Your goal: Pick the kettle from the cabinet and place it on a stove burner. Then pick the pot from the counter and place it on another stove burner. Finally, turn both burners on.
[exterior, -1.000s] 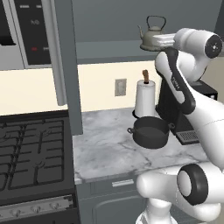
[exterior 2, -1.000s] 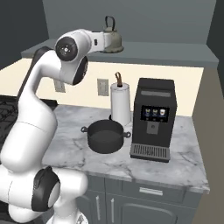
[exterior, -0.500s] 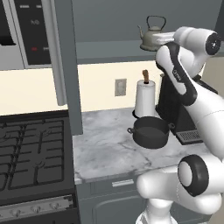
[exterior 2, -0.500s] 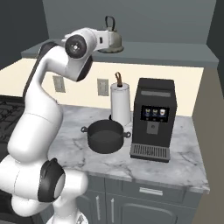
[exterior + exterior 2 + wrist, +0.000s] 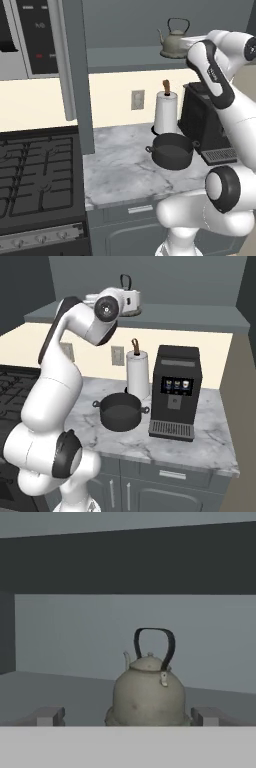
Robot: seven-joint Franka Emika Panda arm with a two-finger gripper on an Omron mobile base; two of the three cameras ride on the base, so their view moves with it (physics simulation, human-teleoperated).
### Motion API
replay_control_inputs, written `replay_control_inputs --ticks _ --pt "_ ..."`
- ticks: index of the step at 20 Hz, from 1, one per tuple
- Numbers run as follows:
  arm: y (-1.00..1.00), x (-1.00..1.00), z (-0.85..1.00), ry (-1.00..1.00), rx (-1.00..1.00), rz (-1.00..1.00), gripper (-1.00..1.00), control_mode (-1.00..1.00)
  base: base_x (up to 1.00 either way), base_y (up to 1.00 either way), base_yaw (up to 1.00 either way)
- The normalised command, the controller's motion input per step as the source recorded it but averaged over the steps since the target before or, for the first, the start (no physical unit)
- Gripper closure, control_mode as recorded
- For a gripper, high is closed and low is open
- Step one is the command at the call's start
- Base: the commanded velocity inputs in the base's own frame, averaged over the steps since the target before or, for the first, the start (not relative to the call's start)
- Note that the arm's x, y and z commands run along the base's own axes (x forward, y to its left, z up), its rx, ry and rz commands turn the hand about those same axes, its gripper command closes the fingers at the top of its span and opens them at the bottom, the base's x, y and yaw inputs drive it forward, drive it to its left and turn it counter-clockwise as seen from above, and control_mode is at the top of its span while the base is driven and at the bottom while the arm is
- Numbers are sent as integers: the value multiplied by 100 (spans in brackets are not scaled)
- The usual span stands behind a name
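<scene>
Since a second ago my arm has swung to the right in front of the open cabinet point(image 5: 75, 75), and my gripper point(image 5: 127, 716) now sits at shelf height, fingers spread wide and holding nothing. Straight ahead of it, centred between the two finger tips and just beyond them, stands the kettle point(image 5: 148, 693); I judge a short push forward would bring the fingers either side of its round body. It is upright, its thin arched handle rising over the lid and seen at a slant from the hand view, spout on the far left side.

Below, on the marble bench point(image 5: 125, 170), the pot point(image 5: 172, 149) waits untouched beside the paper towel roll point(image 5: 165, 111) and the coffee machine point(image 5: 175, 391). Far left lie the stove burners point(image 5: 35, 175), all bare. The cabinet shelf point(image 5: 60, 692) around the kettle looks roomy, with the back wall well behind it.
</scene>
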Motion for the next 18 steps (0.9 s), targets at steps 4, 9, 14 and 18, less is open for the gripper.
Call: replay_control_inputs --ticks 4,9,14,18 --pt "-31 15 0 0 0 6 -100 -100 0 0 0" --pt "-28 19 2 0 0 6 -100 -100 0 0 0" --pt "-19 24 5 0 0 6 -100 -100 0 0 0" --pt "-10 28 3 0 0 4 -100 -100 0 0 0"
